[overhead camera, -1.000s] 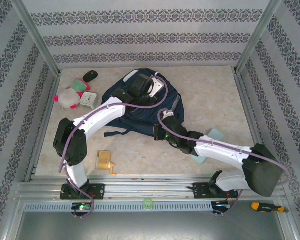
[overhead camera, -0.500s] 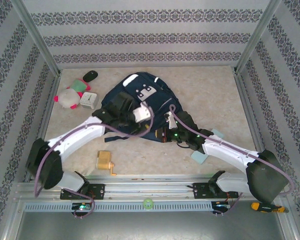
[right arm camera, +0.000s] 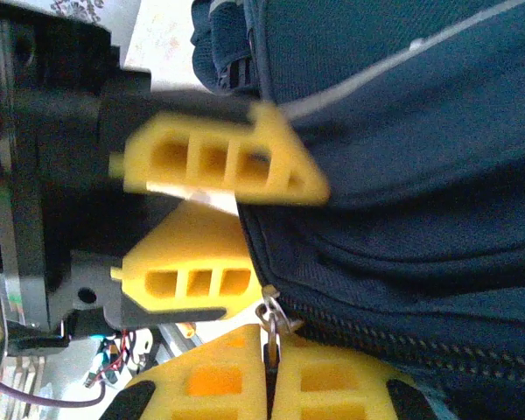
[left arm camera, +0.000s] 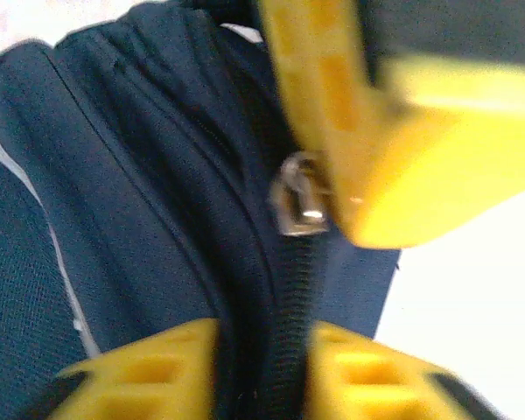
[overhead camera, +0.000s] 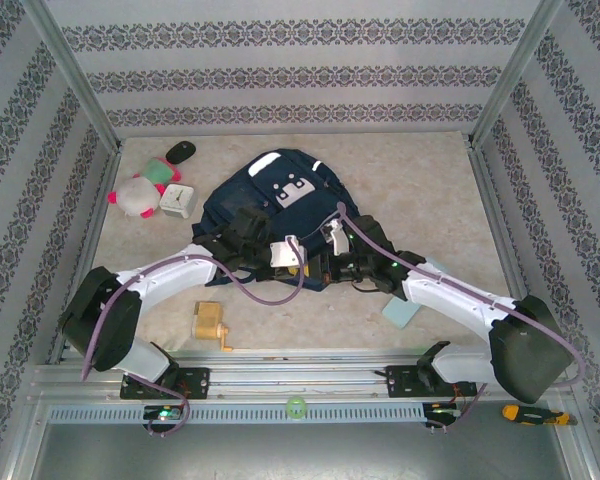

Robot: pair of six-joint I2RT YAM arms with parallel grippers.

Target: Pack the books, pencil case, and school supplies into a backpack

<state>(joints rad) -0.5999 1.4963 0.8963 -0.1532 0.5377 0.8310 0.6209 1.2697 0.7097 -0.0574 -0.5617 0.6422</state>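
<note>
Navy fabric is the centre of the action: the backpack [overhead camera: 248, 200] is laid flat in the middle of the marbled table [overhead camera: 420, 190], with its white patches [overhead camera: 286, 190] turned up at the far end. Dark marks are carried on those patches, but they are too small to be read. Both arms are brought in over the near edge of the bag, and from overhead the fingertips are lost among the wrists.

The detail is supplied by the wrist cameras. In the right wrist view the right gripper [right arm camera: 269, 354] is seen clamped shut, its yellow fingers pressed together, with the metal zip pull [right arm camera: 269, 322] nipped between their tips. Just above it in that picture the left gripper [right arm camera: 284, 223] is seen side-on at the edge of the bag. In the left wrist view its jaws are set narrow. The black zip band [left arm camera: 289, 289] is run straight between the two fingers, so the seam of the backpack is pinched there. The shiny pull is shown just under the opposite yellow finger.

Overhead, the other items are laid out on the table. The pale blue pencil case [overhead camera: 401, 312] is found at the near right, partly under the right forearm. The yellow-orange sharpener [overhead camera: 210, 324] is stood near the front edge on the left, well apart from the bag. A pink-and-white plush toy [overhead camera: 133, 197] and a white square clock [overhead camera: 178, 202] are parked together at the far left, the clock just beside the bag's corner.
</note>
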